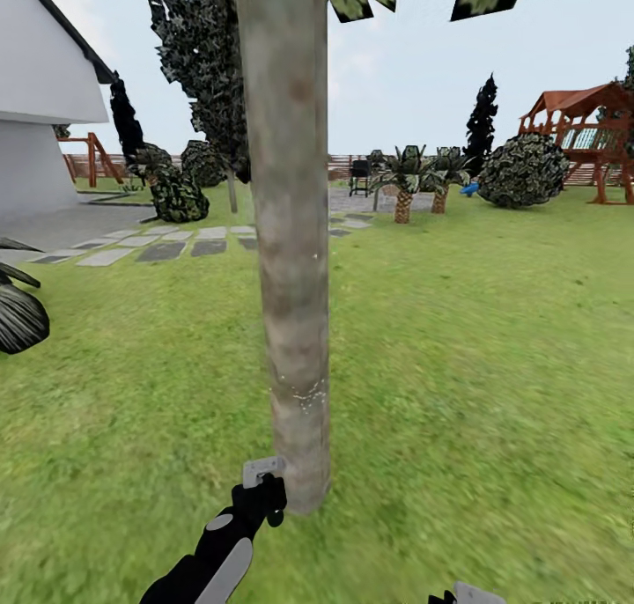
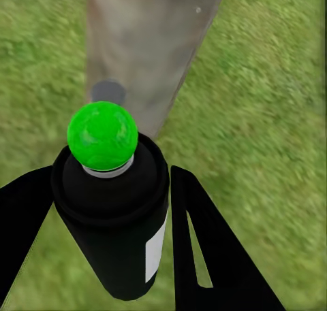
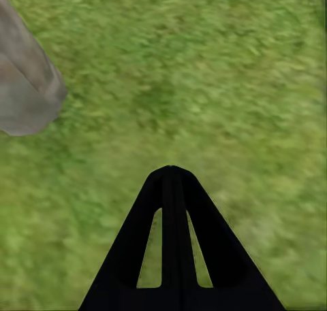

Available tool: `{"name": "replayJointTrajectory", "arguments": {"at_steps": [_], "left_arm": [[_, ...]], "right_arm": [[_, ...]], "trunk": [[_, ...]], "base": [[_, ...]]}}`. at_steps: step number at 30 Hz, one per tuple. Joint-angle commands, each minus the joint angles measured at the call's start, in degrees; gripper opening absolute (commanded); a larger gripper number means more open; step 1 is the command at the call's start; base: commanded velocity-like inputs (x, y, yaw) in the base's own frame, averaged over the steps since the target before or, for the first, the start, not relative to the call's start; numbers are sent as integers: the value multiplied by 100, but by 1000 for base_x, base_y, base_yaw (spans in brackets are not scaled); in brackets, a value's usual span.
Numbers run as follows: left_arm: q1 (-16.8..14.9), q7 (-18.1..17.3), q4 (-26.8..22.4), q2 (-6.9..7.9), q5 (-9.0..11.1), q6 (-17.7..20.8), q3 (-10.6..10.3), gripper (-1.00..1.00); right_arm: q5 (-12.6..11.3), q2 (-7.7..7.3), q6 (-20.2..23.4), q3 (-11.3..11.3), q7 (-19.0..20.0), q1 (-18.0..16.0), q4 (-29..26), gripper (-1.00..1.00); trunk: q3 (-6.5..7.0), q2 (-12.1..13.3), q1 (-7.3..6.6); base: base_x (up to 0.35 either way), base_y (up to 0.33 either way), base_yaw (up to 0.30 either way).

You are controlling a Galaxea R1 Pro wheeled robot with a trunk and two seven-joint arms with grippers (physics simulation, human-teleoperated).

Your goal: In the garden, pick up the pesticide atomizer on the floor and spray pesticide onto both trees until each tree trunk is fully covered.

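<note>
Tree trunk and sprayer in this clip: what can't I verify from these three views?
- Tree trunk: its far side is turned away in the head view; only a few white specks show, so full coverage is unconfirmed.
- Tree crown: cut off by the head view's top edge.
- Pesticide atomizer: its nozzle opening is not visible.
- Right gripper: its fingers meet, holding nothing.

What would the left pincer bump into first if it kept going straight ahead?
Probably the thick grey-brown tree trunk. The left pincer, shut on the black sprayer bottle with a green ball top, points at its base, though depth is unclear.
</note>
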Motion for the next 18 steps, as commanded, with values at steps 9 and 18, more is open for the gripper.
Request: {"name": "replayJointTrajectory", "arguments": {"at_steps": [9, 18], "left_arm": [[-7, 50, -12, 8, 35, 9, -20, -100], [-7, 50, -12, 8, 35, 9, -20, -100]], "right_arm": [[-50, 5, -27, -8, 3, -4, 0, -100], [-50, 5, -27, -8, 3, -8, 0, -100]], "trunk": [[-13, -13, 5], [-13, -13, 5]], "base": [[67, 338, -246], [4, 338, -246]]}}
